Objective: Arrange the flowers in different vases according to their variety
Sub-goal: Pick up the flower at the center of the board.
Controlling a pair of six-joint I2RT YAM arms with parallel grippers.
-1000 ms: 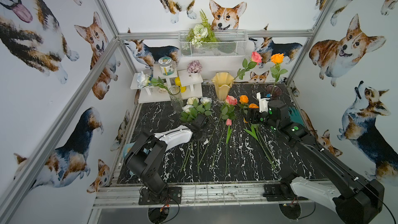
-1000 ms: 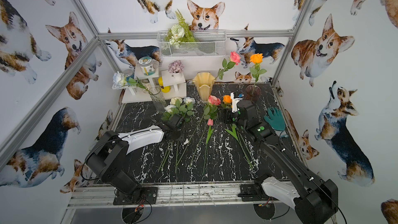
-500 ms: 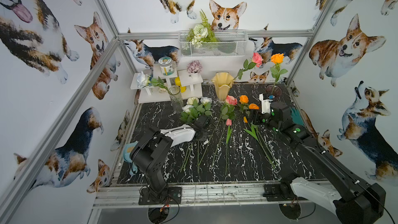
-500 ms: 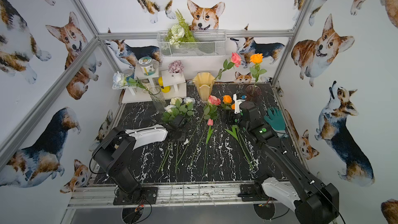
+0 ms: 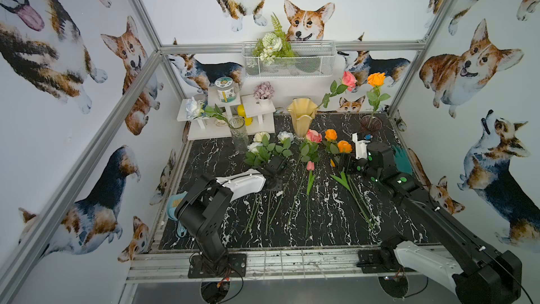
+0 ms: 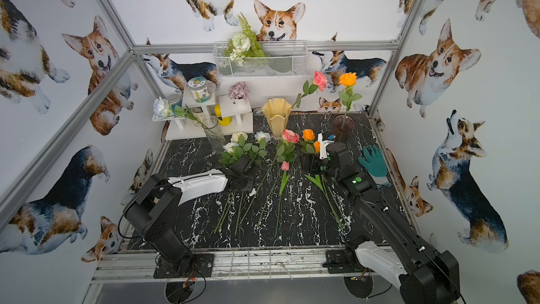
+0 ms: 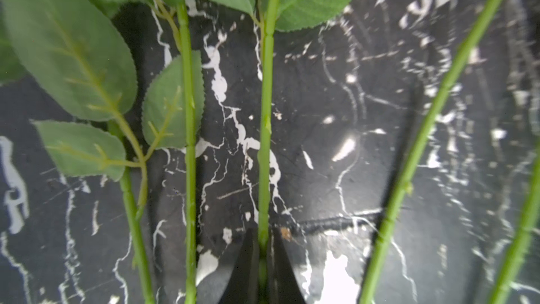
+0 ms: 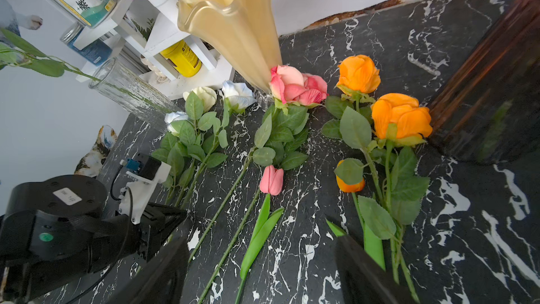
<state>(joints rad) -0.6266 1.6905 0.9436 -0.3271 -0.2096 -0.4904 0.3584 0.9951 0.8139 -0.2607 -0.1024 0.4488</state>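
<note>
Three white roses (image 5: 261, 136) lie on the left of the black marble table (image 5: 327, 229). My left gripper (image 5: 274, 183) is down on their stems. In the left wrist view its jaws are shut on one green white-rose stem (image 7: 264, 141), with two more stems beside it. A pink rose (image 8: 295, 84), a pink tulip (image 8: 271, 181), two orange roses (image 8: 400, 118) and an orange tulip bud (image 8: 350, 184) lie further right. My right gripper (image 8: 260, 244) hovers open over them, empty. The clear vase (image 5: 239, 134), the cream-yellow vase (image 5: 301, 118) and the dark purple vase (image 5: 371, 124) each hold one rose.
A white shelf (image 5: 228, 124) with jars and a small purple potted plant (image 5: 264, 92) stands at the back left. A wire basket (image 5: 292, 59) with a fern bouquet hangs on the back wall. A green glove (image 5: 401, 159) lies at the right edge.
The left gripper has closed on a white-rose stem. The right gripper has shifted slightly toward the front and right and stays open.
</note>
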